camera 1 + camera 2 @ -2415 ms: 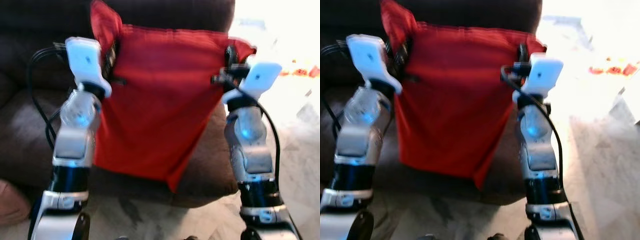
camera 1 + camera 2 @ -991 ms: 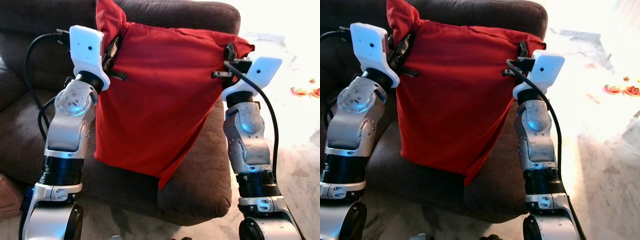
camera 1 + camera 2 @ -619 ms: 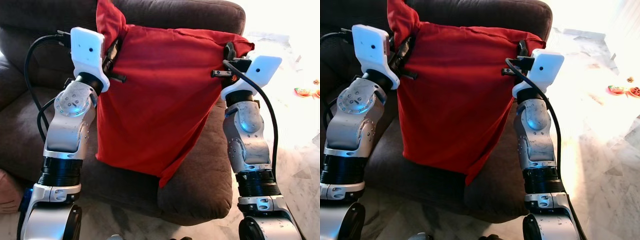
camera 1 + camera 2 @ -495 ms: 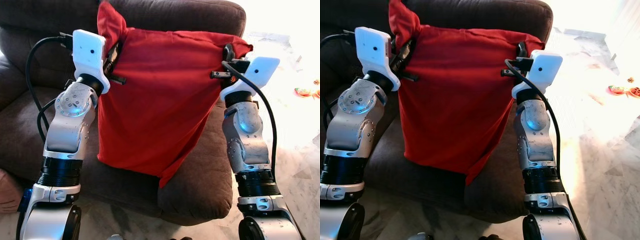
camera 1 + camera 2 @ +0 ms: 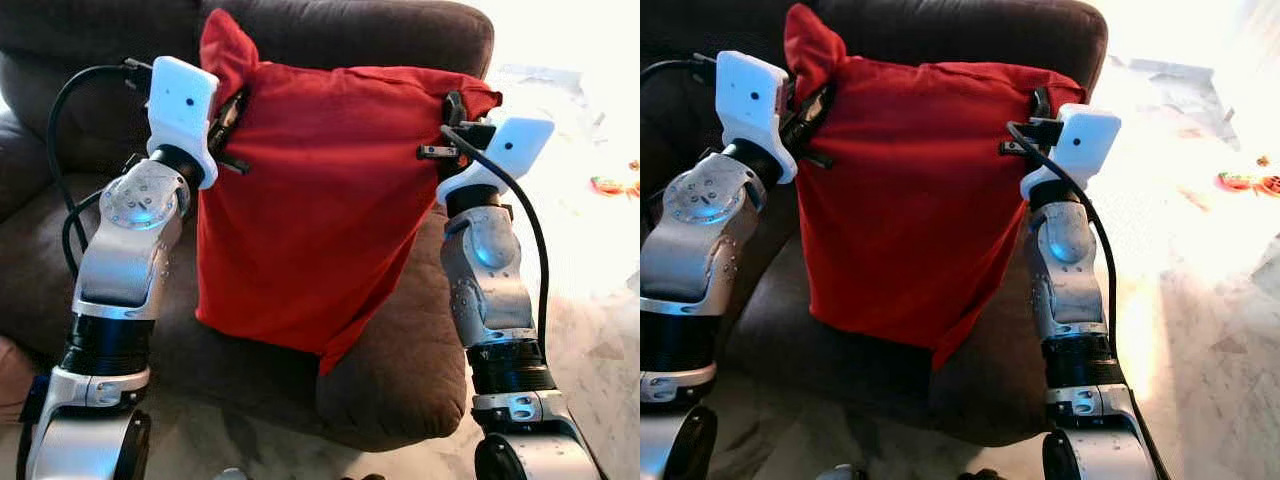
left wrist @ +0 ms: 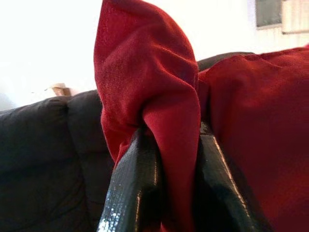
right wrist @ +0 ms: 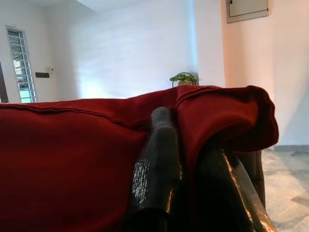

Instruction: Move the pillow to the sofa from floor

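Note:
A red pillow (image 5: 320, 200) hangs by its two upper corners in front of the dark brown sofa (image 5: 400, 340), its lower tip above the seat cushion. My left gripper (image 5: 232, 108) is shut on the pillow's upper left corner, which sticks up as a red ear (image 6: 145, 67) between the black fingers (image 6: 133, 193). My right gripper (image 5: 455, 105) is shut on the upper right corner (image 7: 227, 111), the cloth folded over its fingers (image 7: 157, 164). Both arms are raised at about the same height.
The sofa's backrest (image 5: 350, 30) rises behind the pillow. To the right lies a bright marble floor (image 5: 600, 300) with small orange and red items (image 5: 610, 185). A pinkish object (image 5: 12, 375) sits at the lower left edge.
The view has crept a little closer to the sofa. The left arm has shifted right with the pillow corner; both grips hold unchanged.

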`<state>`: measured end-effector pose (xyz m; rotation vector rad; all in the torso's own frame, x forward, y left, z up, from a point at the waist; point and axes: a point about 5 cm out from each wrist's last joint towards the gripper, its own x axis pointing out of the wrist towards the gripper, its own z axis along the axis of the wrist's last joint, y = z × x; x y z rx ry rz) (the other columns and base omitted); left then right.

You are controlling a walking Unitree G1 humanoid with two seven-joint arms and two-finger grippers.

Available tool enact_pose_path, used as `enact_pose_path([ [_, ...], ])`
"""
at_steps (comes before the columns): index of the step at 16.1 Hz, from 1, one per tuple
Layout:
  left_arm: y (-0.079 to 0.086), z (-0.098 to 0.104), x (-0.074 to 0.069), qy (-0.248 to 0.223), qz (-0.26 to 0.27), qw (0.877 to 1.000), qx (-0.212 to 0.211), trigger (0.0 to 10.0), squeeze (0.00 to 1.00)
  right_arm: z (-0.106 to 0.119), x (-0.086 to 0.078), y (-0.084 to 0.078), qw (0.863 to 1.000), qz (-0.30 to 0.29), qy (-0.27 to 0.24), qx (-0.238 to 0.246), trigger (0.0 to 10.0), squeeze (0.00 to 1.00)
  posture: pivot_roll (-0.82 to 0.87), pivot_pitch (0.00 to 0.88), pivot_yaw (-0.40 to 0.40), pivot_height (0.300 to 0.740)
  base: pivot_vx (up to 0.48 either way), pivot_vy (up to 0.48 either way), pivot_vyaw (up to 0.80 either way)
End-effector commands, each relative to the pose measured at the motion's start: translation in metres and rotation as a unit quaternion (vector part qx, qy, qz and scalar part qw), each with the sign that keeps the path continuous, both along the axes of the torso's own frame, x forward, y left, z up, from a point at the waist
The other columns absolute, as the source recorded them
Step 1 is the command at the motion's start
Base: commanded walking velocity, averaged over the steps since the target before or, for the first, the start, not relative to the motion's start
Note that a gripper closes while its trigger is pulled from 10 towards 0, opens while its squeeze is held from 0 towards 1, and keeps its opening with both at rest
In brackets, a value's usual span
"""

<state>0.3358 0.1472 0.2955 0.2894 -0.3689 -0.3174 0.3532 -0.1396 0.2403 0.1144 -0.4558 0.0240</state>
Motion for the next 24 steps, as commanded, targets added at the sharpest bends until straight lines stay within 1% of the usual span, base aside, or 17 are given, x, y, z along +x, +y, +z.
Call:
enact_pose_path([
  [1, -0.015, 0.024, -0.011, -0.040, -0.045, 0.998, 0.015, 10.0, 0.00, 0.014, -0.001, -0.001, 0.999, -0.005, -0.036, 0.005, 10.0, 0.00, 0.16, 0.057, -0.060, 0.740, 0.000, 0.000, 0.00],
  [4, -0.016, 0.019, -0.014, -0.013, -0.053, 0.998, 0.011, 10.0, 0.00, 0.013, -0.001, 0.000, 0.999, -0.004, -0.036, 0.007, 10.0, 0.00, 0.17, 0.054, -0.059, 0.740, 0.000, 0.000, 0.00],
  [6, 0.000, 0.003, -0.002, 0.012, 0.012, 1.000, -0.018, 10.0, 0.00, 0.007, 0.002, 0.001, 1.000, -0.002, -0.023, 0.007, 10.0, 0.00, 0.17, 0.054, -0.054, 0.740, 0.000, 0.000, 0.00],
  [7, 0.009, -0.008, 0.006, 0.023, 0.047, 0.998, -0.037, 10.0, 0.00, 0.003, 0.003, 0.002, 1.000, -0.002, -0.013, 0.004, 10.0, 0.00, 0.16, 0.054, -0.053, 0.740, 0.000, 0.000, 0.00],
  [9, 0.016, -0.021, 0.014, 0.024, 0.064, 0.996, -0.057, 10.0, 0.00, -0.002, 0.005, 0.002, 1.000, -0.002, -0.002, 0.006, 10.0, 0.00, 0.15, 0.055, -0.051, 0.740, 0.000, 0.000, 0.00],
  [10, 0.018, -0.028, 0.018, 0.015, 0.063, 0.996, -0.066, 10.0, 0.00, -0.006, 0.006, 0.002, 1.000, -0.002, 0.004, 0.007, 10.0, 0.00, 0.15, 0.056, -0.051, 0.740, 0.000, 0.000, 0.00],
  [11, 0.018, -0.032, 0.020, 0.012, 0.062, 0.995, -0.073, 10.0, 0.00, -0.008, 0.006, 0.001, 1.000, -0.002, 0.008, 0.006, 10.0, 0.00, 0.15, 0.057, -0.054, 0.740, 0.000, 0.000, 0.00],
  [12, 0.017, -0.037, 0.023, 0.016, 0.063, 0.996, -0.064, 10.0, 0.00, -0.011, 0.008, 0.001, 1.000, -0.002, 0.012, 0.005, 10.0, 0.00, 0.15, 0.056, -0.056, 0.740, 0.000, 0.000, 0.00],
  [13, 0.017, -0.046, 0.031, 0.028, 0.071, 0.996, -0.043, 10.0, 0.00, -0.014, 0.011, 0.000, 1.000, -0.001, 0.021, 0.008, 10.0, 0.00, 0.14, 0.052, -0.058, 0.740, 0.000, 0.000, 0.00],
  [14, 0.016, -0.048, 0.032, 0.027, 0.070, 0.996, -0.038, 10.0, 0.00, -0.015, 0.012, 0.000, 1.000, -0.001, 0.023, 0.008, 10.0, 0.00, 0.14, 0.051, -0.058, 0.740, 0.000, 0.000, 0.00],
  [15, 0.014, -0.051, 0.039, 0.024, 0.071, 0.996, -0.037, 10.0, 0.00, -0.019, 0.018, 0.000, 0.999, 0.001, 0.037, -0.002, 10.0, 0.00, 0.14, 0.048, -0.060, 0.740, 0.000, 0.000, 0.00],
  [16, 0.013, -0.053, 0.043, 0.025, 0.069, 0.996, -0.048, 10.0, 0.00, -0.021, 0.021, -0.001, 0.999, 0.002, 0.042, -0.001, 10.0, 0.00, 0.14, 0.047, -0.061, 0.740, 0.000, 0.000, 0.00],
  [17, 0.012, -0.057, 0.047, 0.031, 0.072, 0.996, -0.050, 10.0, 0.00, -0.024, 0.025, -0.001, 0.999, 0.005, 0.051, 0.001, 10.0, 0.00, 0.14, 0.043, -0.064, 0.740, 0.000, 0.000, 0.00],
  [18, 0.009, -0.062, 0.051, 0.030, 0.069, 0.996, -0.056, 10.0, 0.00, -0.027, 0.030, 0.000, 0.998, 0.006, 0.060, -0.006, 10.0, 0.00, 0.14, 0.044, -0.067, 0.740, 0.000, 0.000, 0.00],
  [19, 0.008, -0.066, 0.053, 0.037, 0.065, 0.994, -0.074, 10.0, 0.00, -0.028, 0.033, 0.001, 0.998, 0.010, 0.067, -0.012, 10.0, 0.00, 0.13, 0.047, -0.068, 0.740, 0.000, 0.000, 0.00],
  [21, 0.004, -0.069, 0.058, 0.037, 0.060, 0.994, -0.082, 10.0, 0.00, -0.033, 0.037, 0.002, 0.997, 0.015, 0.079, -0.018, 10.0, 0.00, 0.13, 0.054, -0.069, 0.740, 0.000, 0.000, 0.00],
  [24, -0.007, -0.074, 0.064, 0.049, 0.052, 0.996, -0.056, 10.0, 0.00, -0.040, 0.040, 0.003, 0.995, 0.019, 0.094, -0.022, 10.0, 0.00, 0.12, 0.077, -0.063, 0.740, 0.000, 0.000, 0.00],
])
